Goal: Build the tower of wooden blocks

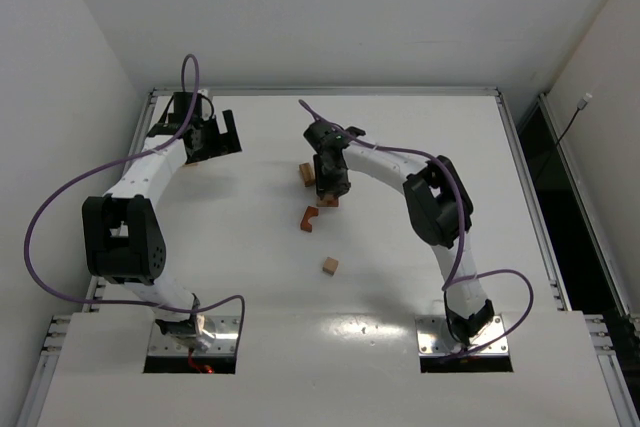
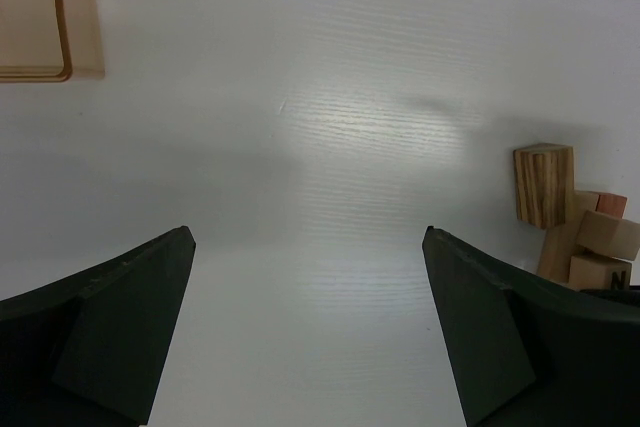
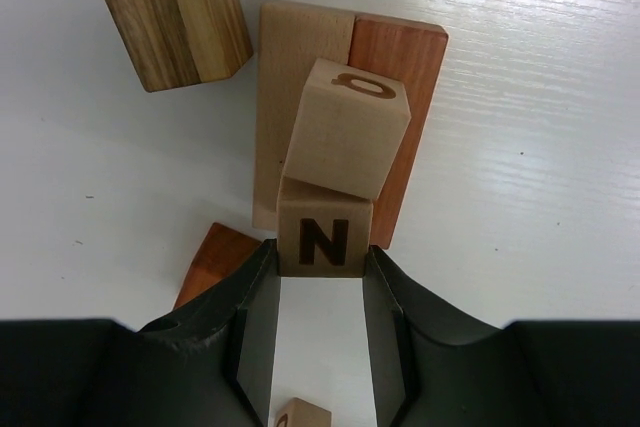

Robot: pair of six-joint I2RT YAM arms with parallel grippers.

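**Your right hand [image 3: 322, 252] is clenched on the N cube [image 3: 325, 232], at the foot of the tower [image 2: 605, 237] in the middle of the counter [image 1: 420, 127].**

You have bare counter to the right of the stack and on toward the far edge, and every rail is well apart from it. The left side is tighter. A striped block [image 3: 170, 7] stands upright just beside the bars, a reddish block [image 3: 215, 262] lies close by one finger, and a loose tan cube [image 1: 330, 266] sits nearer the arm bases. The N cube is over the near end of a pale bar [image 3: 295, 57] and a reddish-brown bar [image 3: 405, 77], which lie flat side by side. A second lettered cube [image 3: 345, 132] sits askew on top of it. Your left hand [image 2: 310, 327] hangs released, its fingers wide over bare counter. It is near the tray [image 2: 40, 17] at the far left, well apart from the blocks.
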